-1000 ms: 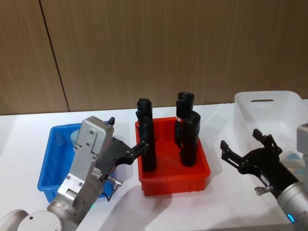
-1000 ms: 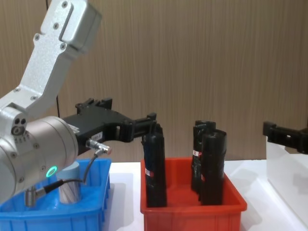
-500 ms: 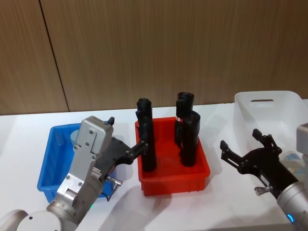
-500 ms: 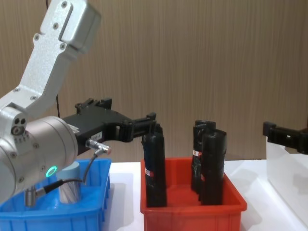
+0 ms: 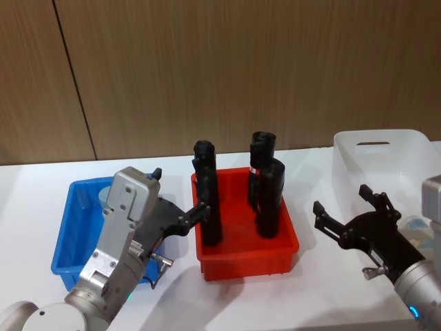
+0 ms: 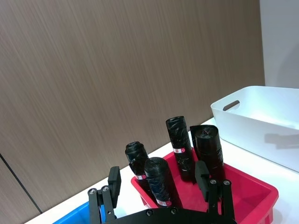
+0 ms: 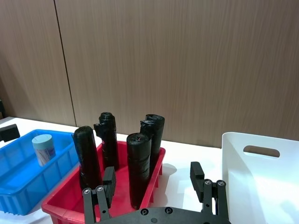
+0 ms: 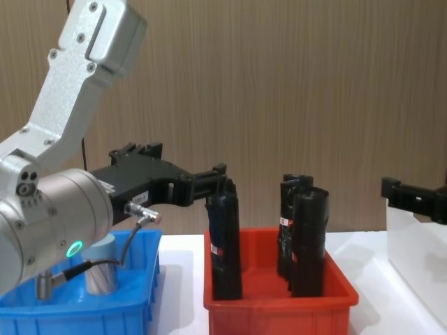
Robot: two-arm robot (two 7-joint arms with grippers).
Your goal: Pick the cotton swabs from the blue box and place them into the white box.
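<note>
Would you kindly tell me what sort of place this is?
Likely an indoor robot test bench: a white table against a wood-panelled wall, holding a blue box, red bin and white box.

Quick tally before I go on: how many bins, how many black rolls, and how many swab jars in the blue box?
Bins: 3 (blue box, red bin, white box)
Black rolls: 4, all standing in the red bin
Cotton swabs jar in the blue box: 1
Total: 8
</note>
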